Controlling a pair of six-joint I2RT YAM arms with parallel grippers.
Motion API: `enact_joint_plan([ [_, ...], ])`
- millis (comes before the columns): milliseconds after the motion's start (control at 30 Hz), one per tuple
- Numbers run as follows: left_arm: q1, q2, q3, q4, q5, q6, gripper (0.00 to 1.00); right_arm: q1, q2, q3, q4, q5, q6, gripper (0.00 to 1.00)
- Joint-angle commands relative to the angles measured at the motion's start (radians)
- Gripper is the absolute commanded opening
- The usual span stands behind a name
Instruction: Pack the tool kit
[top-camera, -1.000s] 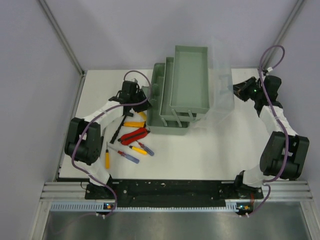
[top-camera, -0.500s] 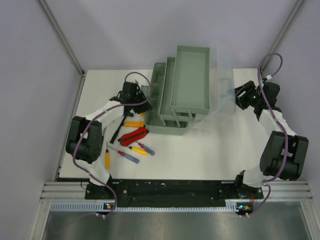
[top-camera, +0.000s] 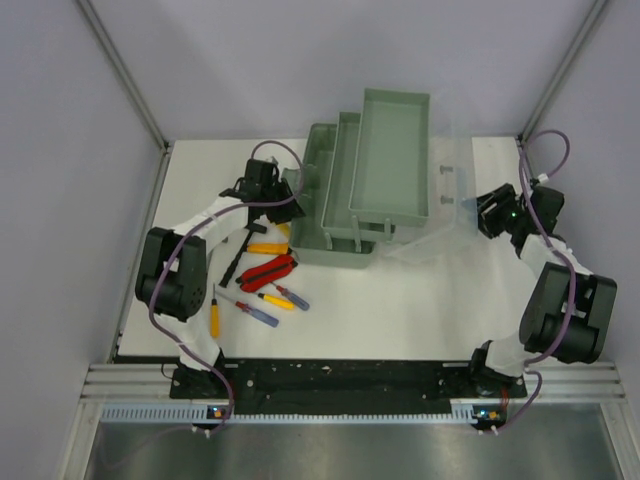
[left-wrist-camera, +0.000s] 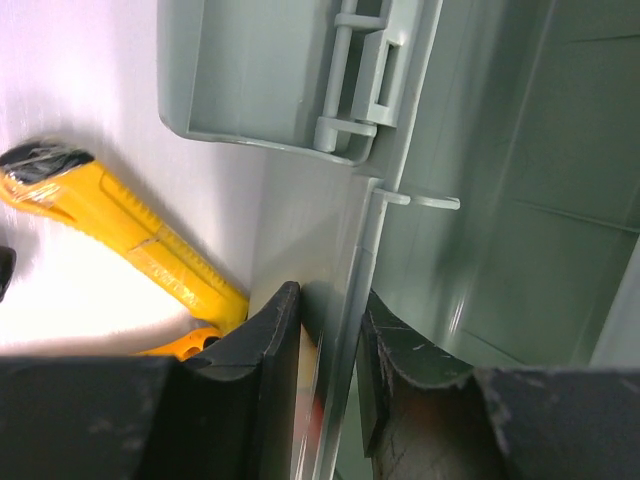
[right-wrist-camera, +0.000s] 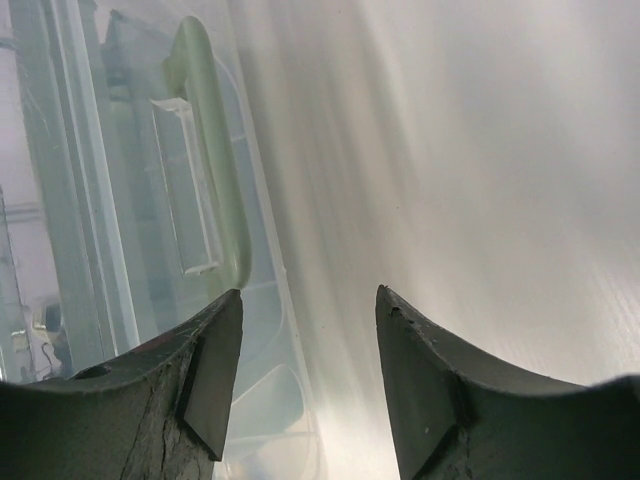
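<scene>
The grey-green tool kit (top-camera: 345, 215) stands at the table's back centre with its trays (top-camera: 392, 150) folded out in steps. Its translucent lid (top-camera: 440, 205) stands partly raised at the right. My left gripper (top-camera: 285, 190) is shut on the box's left wall (left-wrist-camera: 345, 300), one finger on each side. My right gripper (top-camera: 487, 213) stands open just right of the lid's edge, with nothing between its fingers; the lid's handle (right-wrist-camera: 205, 150) shows beyond the left finger. A yellow knife (left-wrist-camera: 120, 235) lies beside the box.
Loose tools lie on the white table (top-camera: 400, 310) left of the box: a small hammer (top-camera: 238, 258), a yellow knife (top-camera: 268, 248), a red pouch with a black zip and four screwdrivers (top-camera: 260, 305). Grey walls close in the back and sides.
My right gripper has opened and let go of the lid, then moved lower. The lid is still raised on the right. The trays shifted slightly right.
</scene>
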Motion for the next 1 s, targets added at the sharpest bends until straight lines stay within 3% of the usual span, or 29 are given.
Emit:
enact_joint_plan([
  [0,-0.011,0.067,0.019,0.033,0.07,-0.026,0.3,0.004,0.038,0.012,0.042,-0.019,-0.026,0.52],
  [100,-0.011,0.076,0.016,0.034,0.078,-0.027,0.3,0.004,0.068,0.045,-0.062,0.068,-0.055,0.45],
  [467,-0.011,0.095,0.019,0.042,0.083,-0.022,0.3,0.003,0.139,0.011,-0.032,0.099,-0.067,0.39],
  [967,-0.014,0.124,0.022,0.053,0.092,-0.039,0.34,-0.069,0.158,-0.018,-0.05,0.234,-0.133,0.4],
])
